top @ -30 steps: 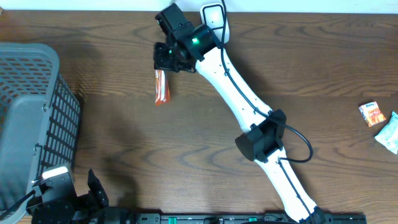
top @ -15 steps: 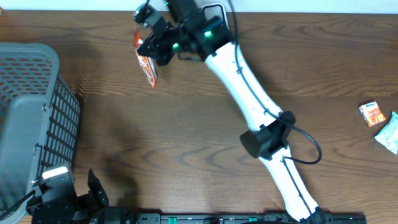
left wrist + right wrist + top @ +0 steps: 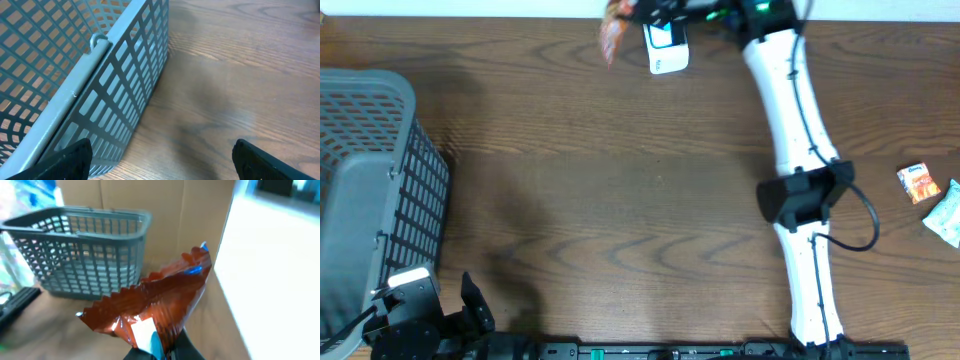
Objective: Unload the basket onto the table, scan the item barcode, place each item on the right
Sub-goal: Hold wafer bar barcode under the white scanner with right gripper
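The item is a crinkled red-orange snack packet (image 3: 611,38) with a white label patch, held up at the far edge of the table. My right gripper (image 3: 167,351) is shut on its lower edge, and the packet (image 3: 157,297) fills the middle of the right wrist view. Just right of the packet in the overhead view lies a white scanner (image 3: 666,48) with a dark window. My left gripper (image 3: 162,165) stands open over bare wood by the basket, with nothing between its fingers (image 3: 67,161).
A grey mesh basket (image 3: 360,180) stands at the left edge, close to my left arm (image 3: 415,320). Two small packets (image 3: 918,183) (image 3: 948,212) lie at the right edge. The right arm (image 3: 795,130) stretches from front to far edge.
The right arm has swung right and toward the far edge, carrying the packet from left of the scanner to just beside it. The left arm has not moved.
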Controlling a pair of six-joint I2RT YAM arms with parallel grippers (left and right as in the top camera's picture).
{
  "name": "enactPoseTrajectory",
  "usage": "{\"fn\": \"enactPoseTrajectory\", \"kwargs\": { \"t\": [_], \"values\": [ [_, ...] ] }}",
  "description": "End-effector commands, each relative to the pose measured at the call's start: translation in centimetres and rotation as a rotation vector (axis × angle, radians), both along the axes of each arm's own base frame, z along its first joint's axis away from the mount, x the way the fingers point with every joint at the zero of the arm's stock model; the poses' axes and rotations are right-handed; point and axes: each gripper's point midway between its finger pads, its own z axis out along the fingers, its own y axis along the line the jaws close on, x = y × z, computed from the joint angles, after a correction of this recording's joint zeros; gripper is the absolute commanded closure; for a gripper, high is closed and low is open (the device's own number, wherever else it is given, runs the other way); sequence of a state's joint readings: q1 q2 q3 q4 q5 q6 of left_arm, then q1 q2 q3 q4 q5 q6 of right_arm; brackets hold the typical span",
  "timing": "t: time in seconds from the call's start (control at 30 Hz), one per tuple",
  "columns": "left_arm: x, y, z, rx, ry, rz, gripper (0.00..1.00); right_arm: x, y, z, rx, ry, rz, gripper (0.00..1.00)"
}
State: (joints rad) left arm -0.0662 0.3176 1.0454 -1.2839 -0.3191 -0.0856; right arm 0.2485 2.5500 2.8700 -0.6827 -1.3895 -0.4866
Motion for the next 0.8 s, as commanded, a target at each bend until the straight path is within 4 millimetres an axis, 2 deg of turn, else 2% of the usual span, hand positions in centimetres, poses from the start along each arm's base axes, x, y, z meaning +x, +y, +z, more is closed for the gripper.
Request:
{"fn": "enactPoseTrajectory", "kwargs": {
  "t": [0.0, 0.2, 0.37, 0.43, 0.5, 0.67, 0.77],
  "values": [
    [-0.1, 0.1, -0.1, -0.003, -0.002, 0.007, 0.1, 0.2, -1.8, -1.7, 0.061, -0.001, 0.121, 0.98],
    [-0.1, 0.1, -0.1, -0.003, -0.002, 0.007, 0.1, 3.8, -1.4, -4.9, 0.073, -0.07, 0.094, 0.98],
    [-0.1, 0.1, -0.1, -0.003, -0.002, 0.007, 0.1, 7.3, -0.5, -7.1, 0.097, -0.064, -0.042, 0.98],
    [-0.1, 0.1, -0.1, -0.003, -0.002, 0.007, 0.1, 9.3, -0.5, -8.0, 0.117, -0.022, -0.135, 0.99],
    [-0.1, 0.1, -0.1, -0.003, -0.002, 0.007, 0.1, 11.2, -0.7, -8.9, 0.147, 0.011, -0.22, 0.99],
    [-0.1, 0.1, -0.1, -0.003, -0.002, 0.007, 0.1, 14.2, -2.3, -10.7, 0.246, 0.072, -0.351, 0.99],
    [-0.1, 0.1, -0.1, -0.003, -0.002, 0.007, 0.1, 15.8, -3.5, -12.9, 0.259, 0.127, -0.416, 0.99]
  ]
}}
